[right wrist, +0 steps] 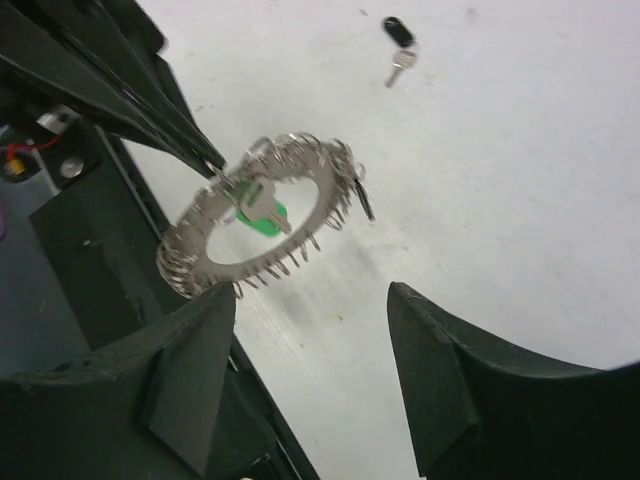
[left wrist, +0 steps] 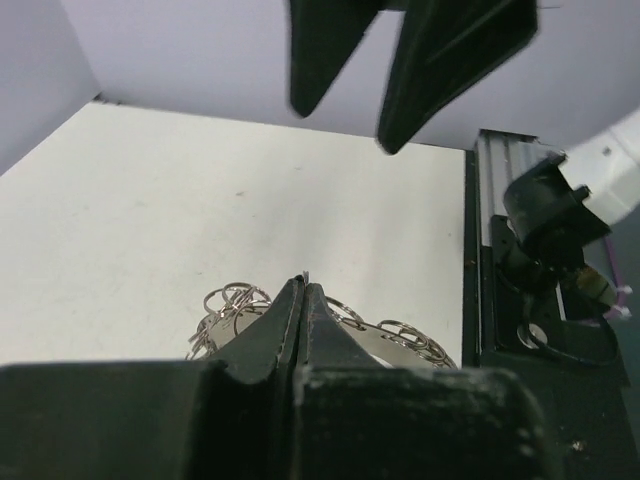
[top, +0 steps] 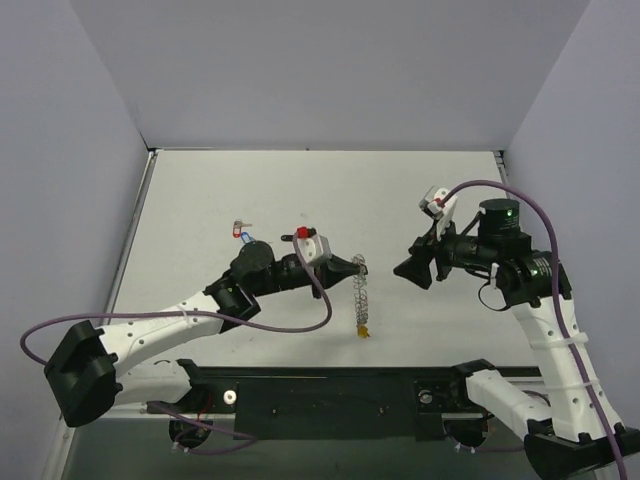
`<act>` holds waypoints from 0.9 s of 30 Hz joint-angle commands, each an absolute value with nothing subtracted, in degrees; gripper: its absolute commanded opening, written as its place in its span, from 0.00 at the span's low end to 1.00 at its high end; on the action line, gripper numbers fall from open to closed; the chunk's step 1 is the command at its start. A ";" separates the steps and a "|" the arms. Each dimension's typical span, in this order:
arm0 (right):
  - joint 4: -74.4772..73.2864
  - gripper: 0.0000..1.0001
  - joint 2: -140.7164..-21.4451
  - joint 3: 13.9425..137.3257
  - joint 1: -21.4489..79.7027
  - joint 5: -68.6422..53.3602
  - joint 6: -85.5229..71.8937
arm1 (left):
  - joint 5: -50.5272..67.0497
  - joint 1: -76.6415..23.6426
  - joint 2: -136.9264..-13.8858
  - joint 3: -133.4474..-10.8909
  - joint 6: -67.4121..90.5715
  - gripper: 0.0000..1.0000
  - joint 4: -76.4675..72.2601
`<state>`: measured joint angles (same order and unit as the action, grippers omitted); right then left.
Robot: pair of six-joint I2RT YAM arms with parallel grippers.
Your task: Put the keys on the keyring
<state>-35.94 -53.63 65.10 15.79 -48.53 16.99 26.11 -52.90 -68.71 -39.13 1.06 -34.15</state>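
Note:
The keyring (top: 360, 293) hangs on edge from my left gripper (top: 357, 266), which is shut on its top rim; a yellow tag (top: 364, 331) dangles at its bottom. In the right wrist view the keyring (right wrist: 250, 265) shows as a flat silver ring fringed with small loops, with a green-headed key (right wrist: 265, 215) across its opening. My right gripper (right wrist: 312, 300) stands open just right of the ring, touching nothing. A black-headed key (right wrist: 400, 45) lies on the table beyond. A blue-headed key (top: 243, 233) lies beyond the left arm. In the left wrist view the jaws (left wrist: 303, 285) are pressed together over the ring's loops (left wrist: 232, 300).
The white table (top: 200, 200) is walled by grey panels at the back and both sides. A black rail (top: 330, 385) carrying the arm bases runs along the near edge. A purple cable (top: 300, 325) loops beside the left arm.

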 commanded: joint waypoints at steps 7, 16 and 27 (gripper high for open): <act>-59.84 0.65 -58.71 80.77 2.92 -40.59 21.35 | 12.49 -40.88 -63.37 -51.07 16.17 0.00 -2.21; -53.10 0.67 -54.41 65.41 -3.42 -48.60 23.03 | 0.53 -23.50 -54.94 -47.73 16.17 0.00 11.25; -39.02 0.68 -49.39 46.06 -12.39 -57.65 18.36 | 5.62 6.04 -62.92 -51.76 16.79 0.00 8.45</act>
